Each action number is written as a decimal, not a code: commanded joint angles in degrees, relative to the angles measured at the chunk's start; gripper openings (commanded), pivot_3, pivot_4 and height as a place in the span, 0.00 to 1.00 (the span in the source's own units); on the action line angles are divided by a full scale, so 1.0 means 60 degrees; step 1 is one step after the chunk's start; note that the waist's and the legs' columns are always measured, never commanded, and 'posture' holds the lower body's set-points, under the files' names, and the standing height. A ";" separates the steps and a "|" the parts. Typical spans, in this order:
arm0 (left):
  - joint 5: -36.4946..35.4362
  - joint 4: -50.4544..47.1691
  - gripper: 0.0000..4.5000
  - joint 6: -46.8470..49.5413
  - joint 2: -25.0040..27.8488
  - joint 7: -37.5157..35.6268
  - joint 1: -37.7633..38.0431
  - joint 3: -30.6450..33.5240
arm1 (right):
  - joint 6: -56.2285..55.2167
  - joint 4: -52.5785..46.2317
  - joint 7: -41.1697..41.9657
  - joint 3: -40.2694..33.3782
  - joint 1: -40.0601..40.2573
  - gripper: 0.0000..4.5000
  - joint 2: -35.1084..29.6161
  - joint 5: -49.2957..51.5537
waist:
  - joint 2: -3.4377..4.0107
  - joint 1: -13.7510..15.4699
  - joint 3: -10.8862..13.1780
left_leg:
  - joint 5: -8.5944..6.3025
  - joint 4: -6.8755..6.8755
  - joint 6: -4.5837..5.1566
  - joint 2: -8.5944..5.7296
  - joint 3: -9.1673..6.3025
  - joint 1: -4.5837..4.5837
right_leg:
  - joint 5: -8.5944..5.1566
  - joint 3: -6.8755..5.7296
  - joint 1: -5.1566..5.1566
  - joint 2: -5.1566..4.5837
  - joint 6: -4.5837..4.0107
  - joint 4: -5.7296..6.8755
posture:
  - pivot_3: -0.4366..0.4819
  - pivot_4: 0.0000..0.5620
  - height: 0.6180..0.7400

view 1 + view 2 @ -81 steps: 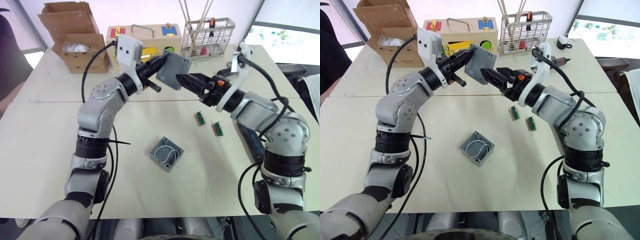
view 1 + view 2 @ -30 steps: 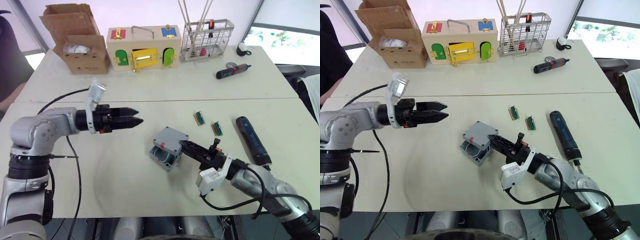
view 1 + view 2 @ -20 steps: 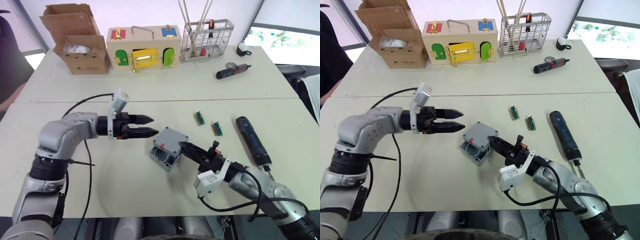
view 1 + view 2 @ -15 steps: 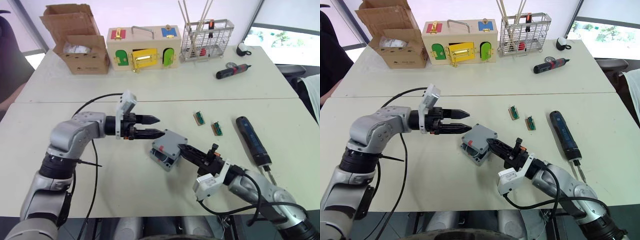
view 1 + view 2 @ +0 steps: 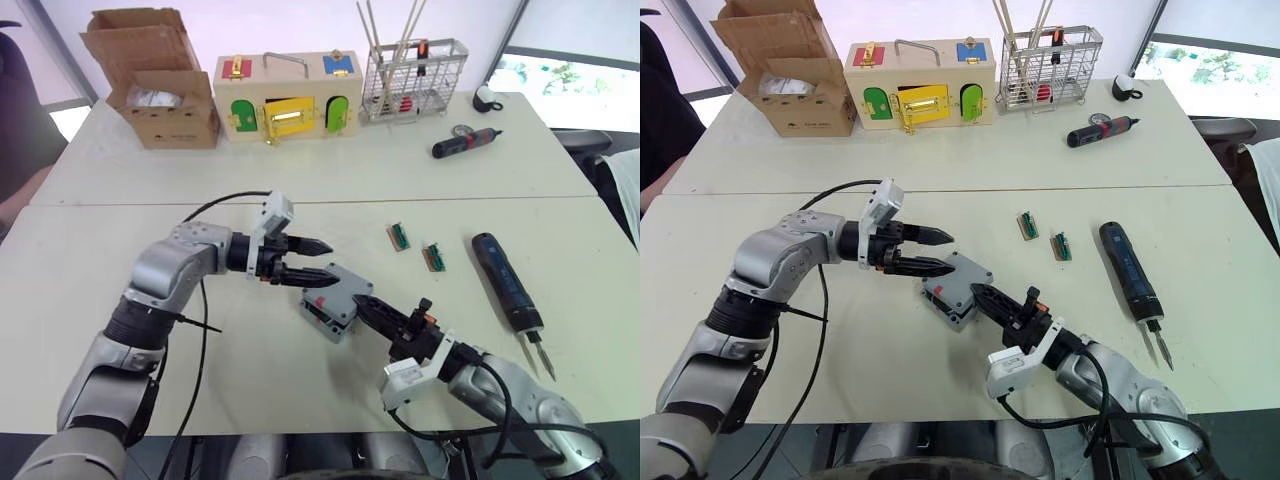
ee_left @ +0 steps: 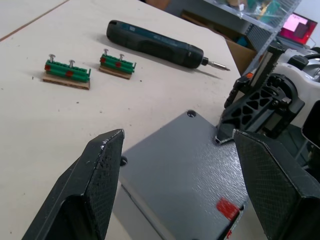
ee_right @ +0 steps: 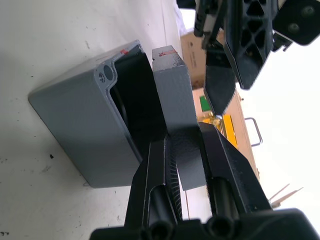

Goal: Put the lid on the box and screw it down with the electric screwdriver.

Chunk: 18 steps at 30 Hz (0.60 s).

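1. The right gripper [image 5: 978, 293] still pinches the lid [image 5: 958, 280], now lowered almost flat onto the box [image 7: 85, 131].
2. The left gripper [image 5: 312, 267], fingers spread, has closed in over the lid.
3. The electric screwdriver [image 5: 505, 281] lies untouched, so screwing follows.

The lid [image 6: 190, 165] I hold is matt grey plastic with a fine grainy texture, and the box [image 7: 90, 125] under it looks like the same dull plastic. My finger pads [image 6: 100, 170] are black, rough and pebbled. The electric screwdriver [image 6: 155, 44] has a dark matt casing and a bare metal bit. The tabletop [image 6: 30, 130] is pale, smooth and matt.
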 commanded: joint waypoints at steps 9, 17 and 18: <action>0.0384 0.0004 0.79 -0.0225 0.0031 -0.0596 -0.0245 -0.0036 | -0.0174 -0.0388 -0.0508 0.0021 0.0210 0.02 0.0099 -0.0475 | 0.0000 0.0002 0.0000 | 0.0000 0.0000 0.0000 -0.0001 0.0000 0.0006 | 0.0000 0.0000 0.0007 -0.0001 0.0000 0.0000 | 0.48 0.27 1.00; 0.0246 -0.0179 0.27 -0.0098 -0.0054 -0.0662 -0.0213 0.0185 | -0.0192 -0.0491 -0.0810 -0.0076 0.0159 0.02 0.0088 -0.0805 | 0.0000 0.0000 0.0000 | 0.0000 0.0000 0.0000 -0.0001 -0.0001 0.0008 | 0.0000 -0.0001 0.0009 -0.0001 0.0000 0.0000 | 0.48 0.27 1.00; 0.0196 -0.0212 0.27 -0.0036 -0.0055 -0.0650 -0.0225 0.0225 | -0.0189 -0.0492 -0.0836 -0.0092 0.0168 0.02 0.0085 -0.0822 | 0.0000 0.0001 0.0000 | 0.0000 0.0000 0.0000 -0.0001 -0.0001 0.0009 | 0.0000 0.0000 0.0009 -0.0001 0.0000 0.0001 | 0.48 0.27 1.00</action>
